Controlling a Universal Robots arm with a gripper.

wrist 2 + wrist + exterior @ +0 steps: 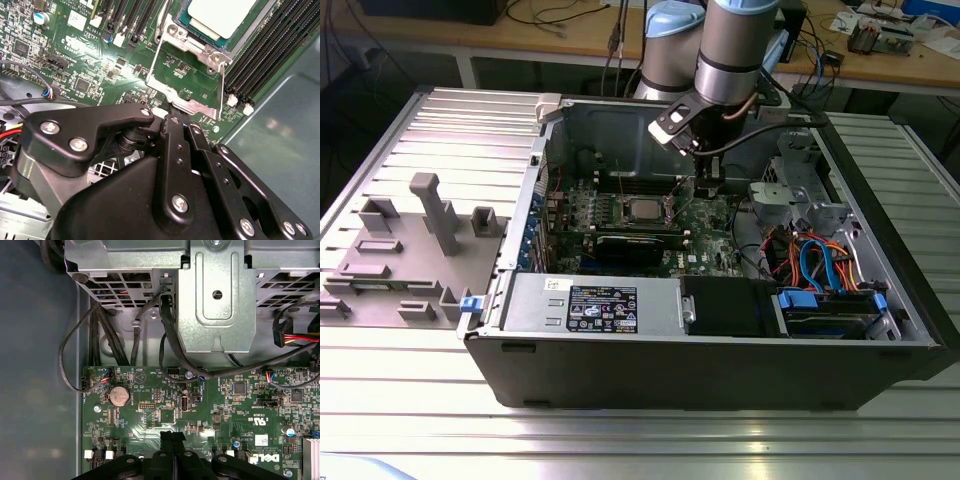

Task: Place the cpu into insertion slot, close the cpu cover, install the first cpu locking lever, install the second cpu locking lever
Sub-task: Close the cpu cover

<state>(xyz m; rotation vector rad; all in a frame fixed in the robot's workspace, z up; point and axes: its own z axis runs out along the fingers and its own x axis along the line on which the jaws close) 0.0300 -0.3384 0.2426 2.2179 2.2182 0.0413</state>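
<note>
Second wrist view: thin grey metal cpu cover (167, 92) lies open beside the silver square cpu (225, 15), likely stiff, best taken by its lip; gripper (182, 124) fingers closed, empty.

The arm (735, 45) comes down from above, its black gripper (708, 186) pointing straight down, the fingers (167, 441) pressed close together.

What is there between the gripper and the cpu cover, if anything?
Nothing visible. In the second wrist view the gripper is right beside the near edge of the open cover, with no cable or part between them. The cpu lies beyond, in the slot.
</note>
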